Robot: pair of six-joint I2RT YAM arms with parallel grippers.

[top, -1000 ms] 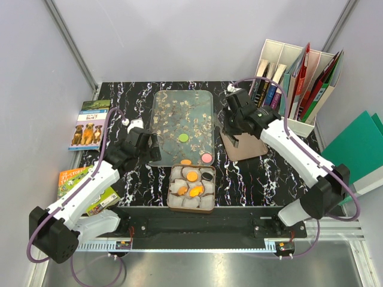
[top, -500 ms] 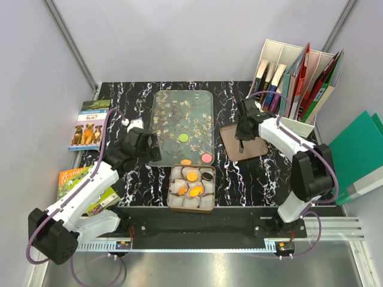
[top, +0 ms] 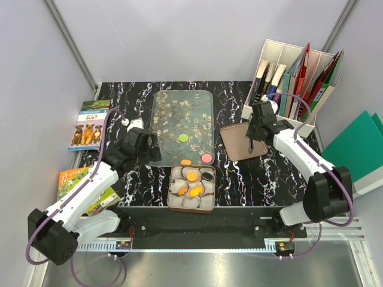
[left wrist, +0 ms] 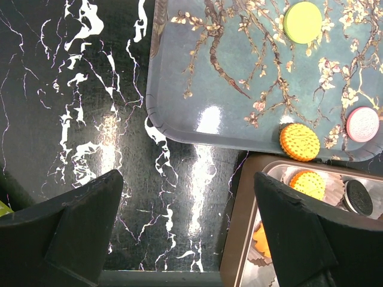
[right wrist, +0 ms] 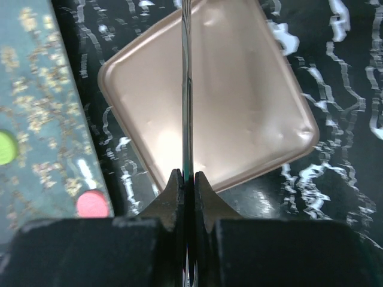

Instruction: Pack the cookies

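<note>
Three cookies lie on the blossom tray (top: 179, 113): green (top: 184, 138), orange (top: 187, 161) and pink (top: 206, 158). The open tin (top: 170, 190) holds paper cups with three orange cookies (top: 192, 176) and a black one (top: 207, 176). My left gripper (top: 149, 147) is open and empty over the table left of the tin (left wrist: 239, 251); its view shows the green (left wrist: 303, 22), pink (left wrist: 362, 124) and orange (left wrist: 299, 142) cookies. My right gripper (top: 251, 139) is shut on a thin sheet (right wrist: 186, 89) seen edge-on, held above the tan lid (right wrist: 239, 101).
The tan lid (top: 236, 149) lies right of the tray. A white file rack (top: 293, 84) with books stands at the back right. Booklets (top: 90, 122) lie at the left table edge. Green folders (top: 359, 149) are at the far right.
My right gripper has moved right and down over the tan lid, with the thin sheet in it. The tray now looks sharper. The left arm has not moved.
</note>
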